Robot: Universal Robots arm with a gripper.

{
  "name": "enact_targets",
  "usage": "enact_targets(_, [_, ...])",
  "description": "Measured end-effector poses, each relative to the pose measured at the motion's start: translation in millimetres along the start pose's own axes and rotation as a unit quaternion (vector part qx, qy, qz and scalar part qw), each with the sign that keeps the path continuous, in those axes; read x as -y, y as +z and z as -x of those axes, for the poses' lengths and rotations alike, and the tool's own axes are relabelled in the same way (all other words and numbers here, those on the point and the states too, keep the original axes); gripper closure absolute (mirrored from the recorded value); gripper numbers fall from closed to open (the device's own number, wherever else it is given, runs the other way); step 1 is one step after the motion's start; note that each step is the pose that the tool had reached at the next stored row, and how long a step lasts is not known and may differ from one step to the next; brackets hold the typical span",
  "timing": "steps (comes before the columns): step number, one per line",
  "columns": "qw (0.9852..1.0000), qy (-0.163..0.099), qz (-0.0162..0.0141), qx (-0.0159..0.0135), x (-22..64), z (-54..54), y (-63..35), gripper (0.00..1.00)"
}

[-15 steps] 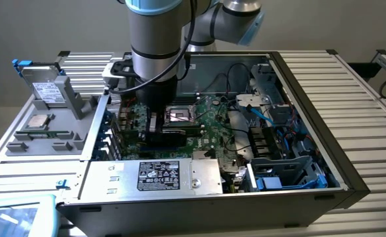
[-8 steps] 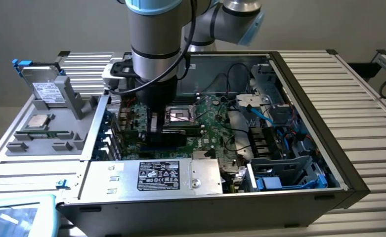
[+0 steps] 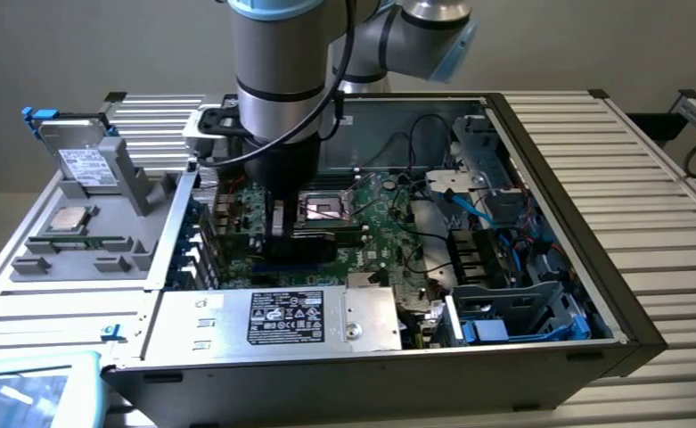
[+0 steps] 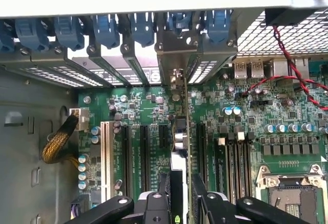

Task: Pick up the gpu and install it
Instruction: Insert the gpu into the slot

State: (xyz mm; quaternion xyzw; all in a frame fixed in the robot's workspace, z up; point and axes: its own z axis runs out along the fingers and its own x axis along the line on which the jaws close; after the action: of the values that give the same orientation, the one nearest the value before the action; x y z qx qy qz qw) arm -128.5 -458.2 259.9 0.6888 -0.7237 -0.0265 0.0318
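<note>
Resting on the slatted tabletop (image 3: 645, 152), the open computer case (image 3: 633, 334) takes up most of the exterior view, and the arm (image 3: 279, 71) reaches straight down into it over the green motherboard (image 4: 256, 106). At the arm's end the tool (image 4: 180, 198) is clamped on the gpu (image 4: 181, 139), one finger on each face, so the card stands on edge and is seen edge-on from the wrist. It stands among the long black expansion slots (image 4: 145, 152), with its metal bracket (image 4: 177, 55) up against the rear wall of the case, under the row of blue latches (image 4: 143, 26). I judge the pick-up done and the install in hand: the card is at its slot, though whether its contact edge is fully seated is hidden beneath it. Finishing this step calls for a straight, even press along the card's own plane, bracket kept square in its opening, no sideways lean.
</note>
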Motion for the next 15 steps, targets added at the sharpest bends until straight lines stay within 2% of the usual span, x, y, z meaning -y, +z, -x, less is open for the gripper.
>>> enact_targets(3, [1.0, 0.0, 0.0004, -0.0006, 1.0, -0.1, -0.5, 0.72])
enact_targets(6, [1.0, 0.0, 0.0005, -0.0029, 1.6, -0.2, -0.6, 0.72])
enact_targets(15, [1.0, 0.0, 0.0005, -0.0032, 1.7, -0.2, -0.6, 0.72])
